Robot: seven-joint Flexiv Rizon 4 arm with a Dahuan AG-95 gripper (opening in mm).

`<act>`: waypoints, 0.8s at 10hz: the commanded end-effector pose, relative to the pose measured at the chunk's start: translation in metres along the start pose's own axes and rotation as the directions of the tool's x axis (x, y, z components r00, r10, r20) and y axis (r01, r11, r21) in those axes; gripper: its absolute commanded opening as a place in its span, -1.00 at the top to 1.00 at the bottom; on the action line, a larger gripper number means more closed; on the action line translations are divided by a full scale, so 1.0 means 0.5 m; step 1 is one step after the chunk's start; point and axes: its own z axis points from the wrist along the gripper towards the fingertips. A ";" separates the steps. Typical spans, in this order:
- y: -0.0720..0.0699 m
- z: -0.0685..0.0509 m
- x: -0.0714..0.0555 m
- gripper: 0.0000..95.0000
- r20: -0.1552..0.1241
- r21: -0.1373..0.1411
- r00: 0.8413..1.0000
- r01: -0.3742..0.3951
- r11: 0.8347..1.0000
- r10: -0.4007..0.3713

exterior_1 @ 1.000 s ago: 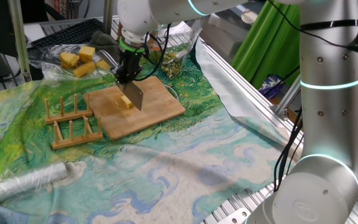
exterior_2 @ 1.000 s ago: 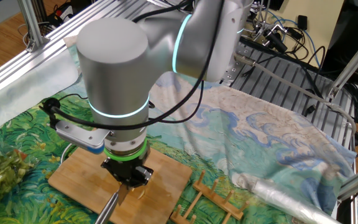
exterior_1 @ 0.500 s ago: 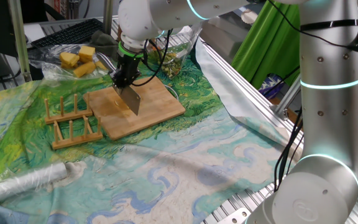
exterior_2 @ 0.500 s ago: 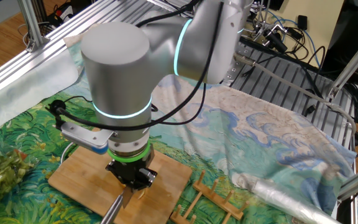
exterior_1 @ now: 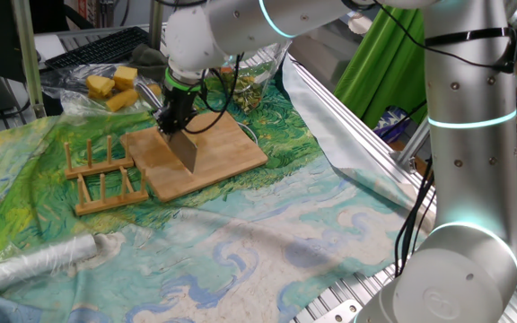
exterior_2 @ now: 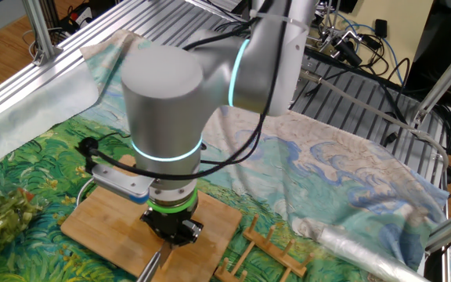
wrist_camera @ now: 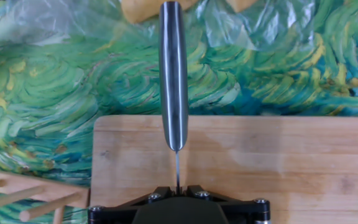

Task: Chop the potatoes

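- Your gripper (exterior_1: 177, 121) is clamped on a knife (exterior_1: 185, 151), whose blade rests on the wooden board (exterior_1: 227, 144), left of centre in one fixed view.
- In the hand view, the knife's handle (wrist_camera: 173, 74) runs up the middle of the frame.
- You cannot see the potatoes on the board; the blade and hand cover that spot.
- Yellow chunks (exterior_1: 115, 86) lie at upper left, beyond the board.

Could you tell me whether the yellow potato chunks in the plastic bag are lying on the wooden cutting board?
No, the yellow chunks sit in the plastic bag beyond the cutting board, not on it.
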 end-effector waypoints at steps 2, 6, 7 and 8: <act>-0.001 0.006 -0.003 1.00 -0.003 -0.001 1.000 0.000 1.000 -0.001; -0.001 0.006 -0.003 1.00 0.000 -0.004 1.000 0.003 1.000 -0.003; -0.002 0.006 -0.003 1.00 0.002 -0.004 1.000 0.003 1.000 -0.003; -0.002 0.004 -0.003 1.00 0.003 -0.004 1.000 0.004 1.000 -0.004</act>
